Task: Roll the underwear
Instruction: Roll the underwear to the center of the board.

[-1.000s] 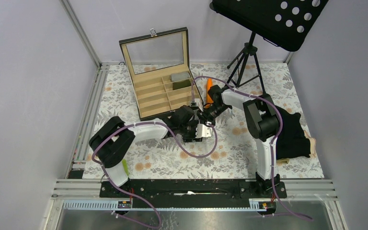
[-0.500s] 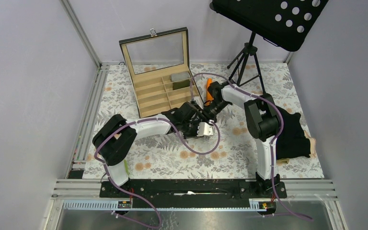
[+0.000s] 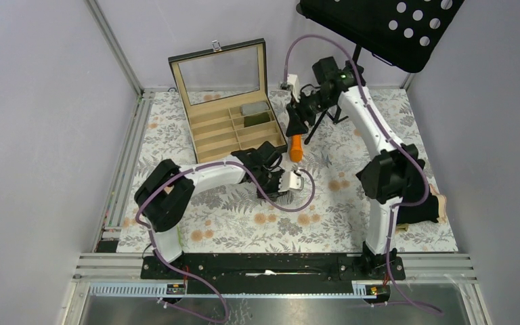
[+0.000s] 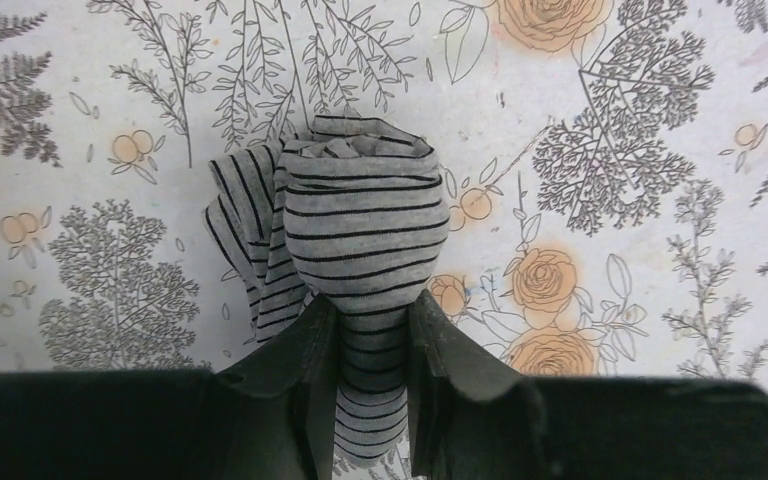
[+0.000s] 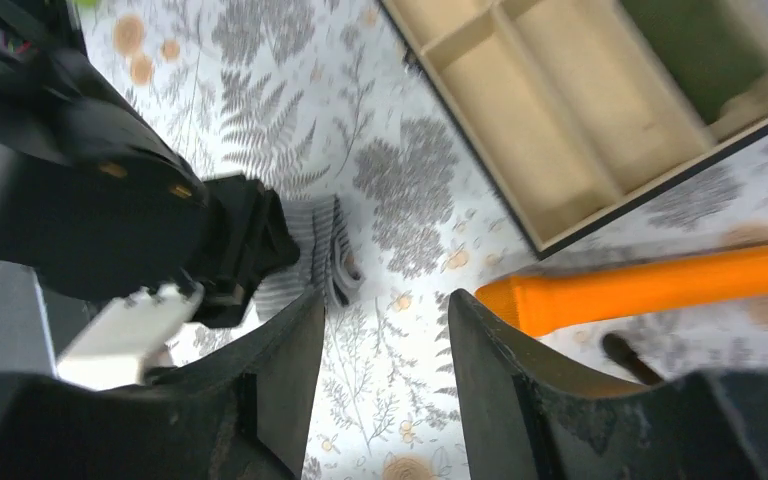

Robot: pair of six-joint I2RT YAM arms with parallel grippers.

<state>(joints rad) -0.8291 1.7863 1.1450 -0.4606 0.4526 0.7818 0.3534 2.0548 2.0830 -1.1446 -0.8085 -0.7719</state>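
The light grey pinstriped underwear (image 4: 365,215) is a tight roll on the floral table cover, with a loose flap on its left. My left gripper (image 4: 372,335) is shut on the near end of the roll. The roll (image 5: 330,245) and the left gripper (image 5: 230,250) also show in the right wrist view, and both sit mid-table in the top view (image 3: 281,176). My right gripper (image 3: 296,123) is open and empty, raised high above the table by the box's right side; its jaws (image 5: 385,330) stand wide apart. Black underwear (image 3: 416,193) lies piled at the right edge.
An open wooden divider box (image 3: 233,132) with a raised glass lid stands at the back left; two compartments hold folded items. An orange carrot-shaped stick (image 3: 296,147) lies beside its right corner, also in the right wrist view (image 5: 650,285). A music stand tripod (image 3: 345,81) stands behind.
My right gripper has left the roll and risen up and back towards the box and tripod. My left gripper has closed on the striped roll, shifted slightly towards the box.
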